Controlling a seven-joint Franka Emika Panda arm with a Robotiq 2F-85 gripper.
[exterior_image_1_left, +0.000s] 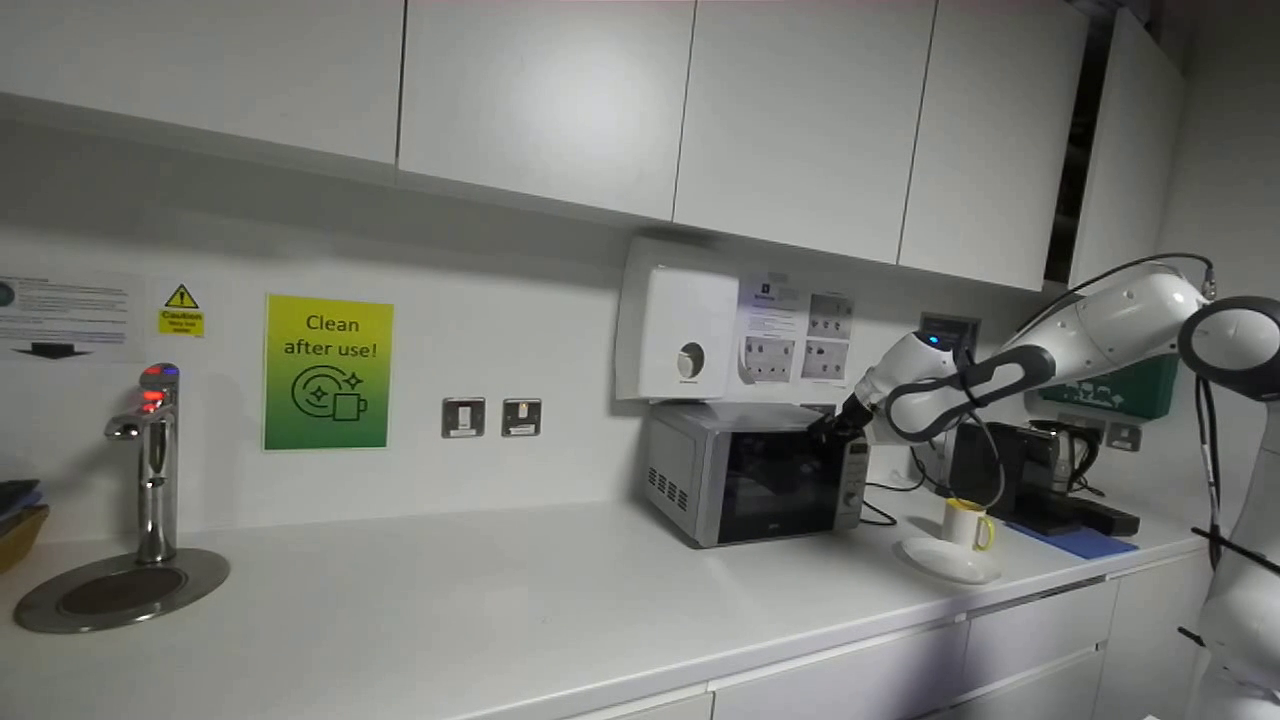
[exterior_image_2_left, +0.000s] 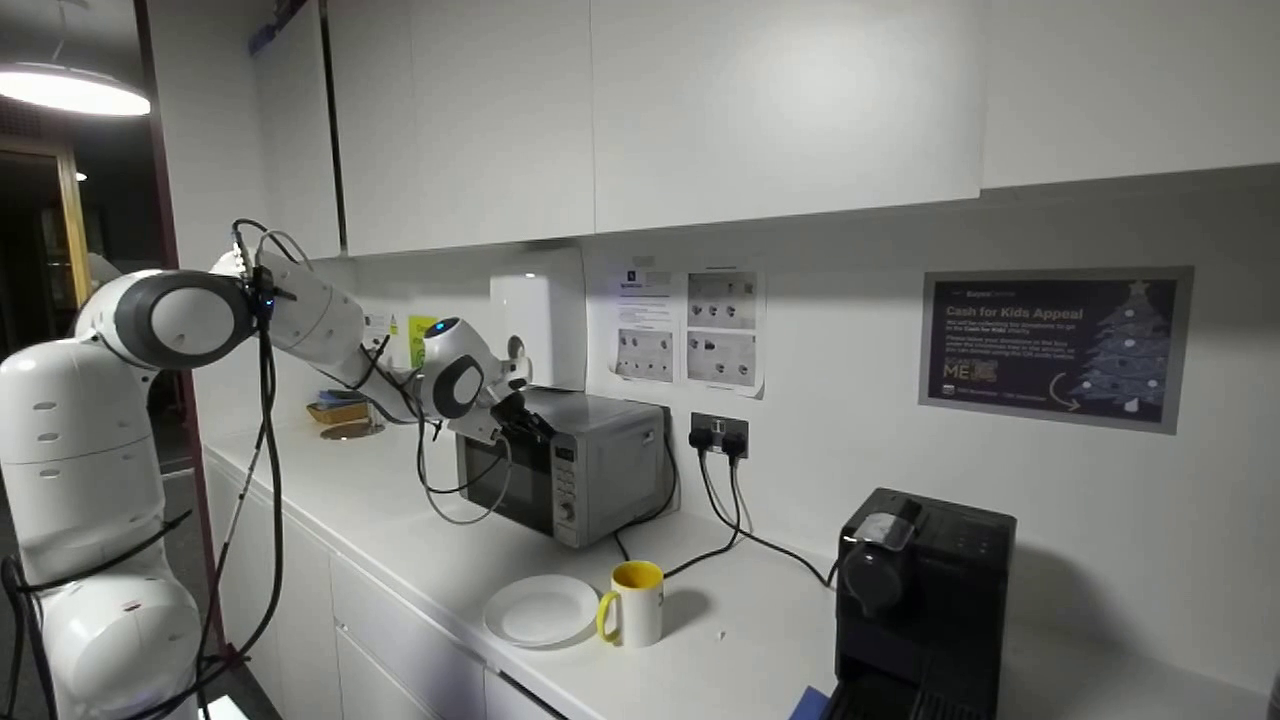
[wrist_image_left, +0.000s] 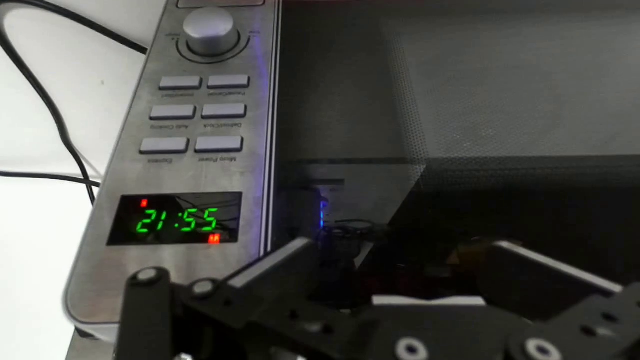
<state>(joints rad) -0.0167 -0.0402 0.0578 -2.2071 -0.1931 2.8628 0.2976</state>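
Note:
A silver microwave (exterior_image_1_left: 690, 470) with a dark glass door stands against the wall in both exterior views, its door closed. My gripper (wrist_image_left: 404, 244) is at the front of it, near the upper door edge by the control panel (wrist_image_left: 182, 172). The fingers (wrist_image_left: 280, 270) are spread wide, and nothing is between them. Whether they touch the glass cannot be told. The panel carries a round knob (wrist_image_left: 210, 31), pale buttons and a lit green clock (wrist_image_left: 177, 220). In an exterior view the black gripper (exterior_image_2_left: 525, 415) overlaps the microwave's front top corner.
On the counter are a white plate (exterior_image_2_left: 540, 612) and a white mug (exterior_image_2_left: 645, 615) with yellow inside and handle. A black coffee machine (exterior_image_2_left: 930, 590) stands farther along. Cables run beside the microwave. A towel dispenser (exterior_image_1_left: 690, 330) and cupboards (exterior_image_1_left: 540, 100) hang above; a tap (exterior_image_1_left: 157, 470) is at the far end.

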